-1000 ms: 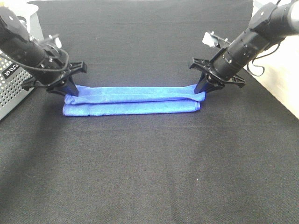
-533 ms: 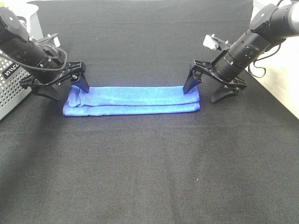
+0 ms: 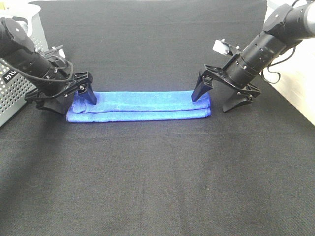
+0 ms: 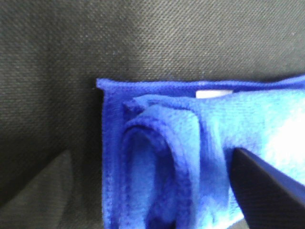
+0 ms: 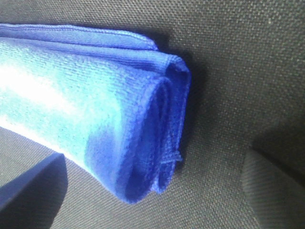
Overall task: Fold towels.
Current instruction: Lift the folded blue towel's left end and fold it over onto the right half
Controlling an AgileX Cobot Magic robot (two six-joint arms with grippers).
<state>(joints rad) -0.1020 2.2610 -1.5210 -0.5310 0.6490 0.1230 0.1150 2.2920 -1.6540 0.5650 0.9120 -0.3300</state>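
Exterior high view. The left tool [image 3: 71, 102] stands spread wide and grips nothing. One of its fingers is over the left end of the towel [image 3: 142, 105], and the other is outside that end, above the black cloth of the tabletop [image 3: 157, 177]. The right tool [image 3: 211, 103] is likewise wide and empty, and it straddles the right end. Its inner finger is over the towel's upper surface and its outer finger is beyond the end. Whether the inner tips touch the fabric cannot be told.

The blue towel lies folded into a long, narrow band, flat on the far half of the tabletop. Its long axis is parallel to the far edge, and it sits roughly midway between the left and right edges. The upper layer sits back toward the far edge, so a strip of the lower layer shows along the near side. A white perforated basket [image 3: 15, 93] stands at the left edge.

Left wrist view. The towel's end shows curled layers with stitched hems. A small white tag [image 4: 214, 94] peeps out near one long edge, and one dark finger [image 4: 267, 191] crosses over the fabric.

Right wrist view. The other end is a rounded fold of several layers, with a blurred finger [image 5: 28, 191] beside it.
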